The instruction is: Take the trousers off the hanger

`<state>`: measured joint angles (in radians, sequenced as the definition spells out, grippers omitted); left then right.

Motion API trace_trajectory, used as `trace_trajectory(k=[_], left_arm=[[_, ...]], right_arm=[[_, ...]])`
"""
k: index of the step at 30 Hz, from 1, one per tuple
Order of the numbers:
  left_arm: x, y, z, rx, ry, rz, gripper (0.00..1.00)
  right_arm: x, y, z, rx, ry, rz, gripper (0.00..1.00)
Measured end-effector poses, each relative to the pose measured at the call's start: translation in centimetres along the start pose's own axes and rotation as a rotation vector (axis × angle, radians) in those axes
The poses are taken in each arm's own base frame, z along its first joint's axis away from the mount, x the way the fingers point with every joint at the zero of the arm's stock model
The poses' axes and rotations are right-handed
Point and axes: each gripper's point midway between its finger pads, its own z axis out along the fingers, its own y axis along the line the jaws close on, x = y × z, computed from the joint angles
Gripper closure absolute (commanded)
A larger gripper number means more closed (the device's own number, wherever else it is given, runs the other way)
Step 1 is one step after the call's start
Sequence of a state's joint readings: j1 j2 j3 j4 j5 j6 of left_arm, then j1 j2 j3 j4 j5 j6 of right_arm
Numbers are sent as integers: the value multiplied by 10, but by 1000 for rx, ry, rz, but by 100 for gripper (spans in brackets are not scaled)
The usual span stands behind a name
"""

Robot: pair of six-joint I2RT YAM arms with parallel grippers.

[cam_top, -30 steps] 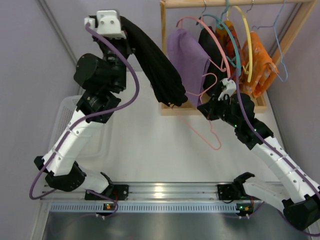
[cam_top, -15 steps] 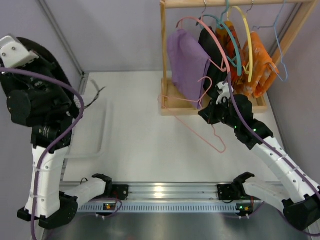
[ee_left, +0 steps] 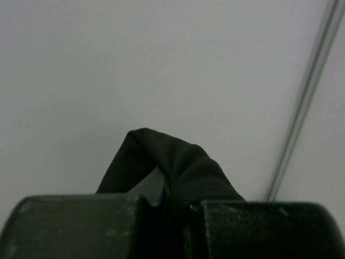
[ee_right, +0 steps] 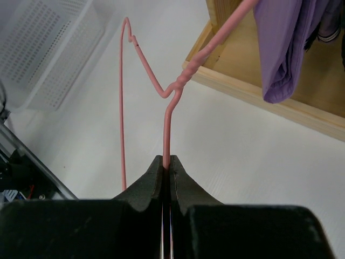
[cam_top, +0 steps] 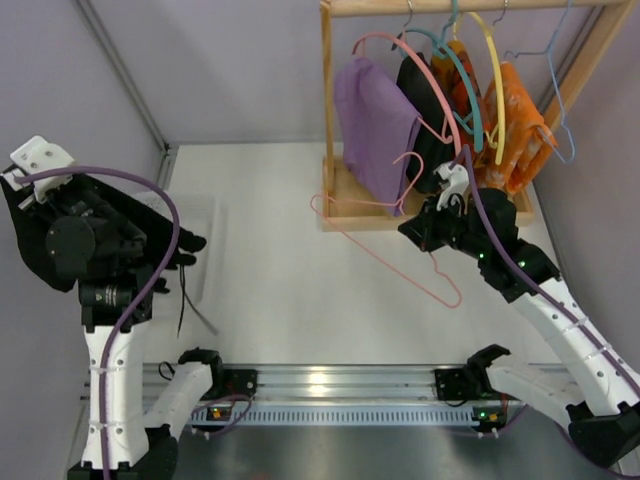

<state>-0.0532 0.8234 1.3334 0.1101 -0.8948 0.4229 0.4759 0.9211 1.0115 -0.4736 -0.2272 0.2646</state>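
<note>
Now that the left arm has swung the black fabric trousers off left, above the white perforated plastic basket, the left gripper stays clenched on them. The right gripper pinches the bare pink wire hanger, so removal looks done.

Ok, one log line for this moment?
left hand: shut on black trousers | right hand: shut on pink hanger | pink hanger: bare | black trousers: off hanger, at left side
</note>
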Motion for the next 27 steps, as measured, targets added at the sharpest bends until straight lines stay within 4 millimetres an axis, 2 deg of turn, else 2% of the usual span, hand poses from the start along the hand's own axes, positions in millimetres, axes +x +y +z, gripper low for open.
trace_trajectory(k=[3, 6, 11, 13, 18, 20, 24, 27], left_arm=[[16, 14, 1, -59, 24, 30, 100], [24, 13, 5, -66, 33, 52, 100], [30, -7, 19, -45, 23, 87, 100], [38, -21, 28, -30, 27, 119, 100], [73, -59, 49, 22, 70, 218, 100], [84, -68, 53, 40, 86, 248, 100], [102, -65, 50, 50, 100, 273, 100], [124, -57, 41, 51, 123, 298, 100]], right_arm=[[-4, 2, -3, -7, -10, -6, 100], [-4, 3, -4, -9, -8, -8, 100], [-4, 3, -5, -8, -5, -14, 100], [-6, 3, -6, -8, -7, -17, 100], [-10, 5, -8, -10, -13, -25, 100], [-10, 5, -8, -10, -15, -26, 100], [-10, 5, -9, -11, -17, -33, 100], [-11, 6, -11, -11, -19, -35, 100]])
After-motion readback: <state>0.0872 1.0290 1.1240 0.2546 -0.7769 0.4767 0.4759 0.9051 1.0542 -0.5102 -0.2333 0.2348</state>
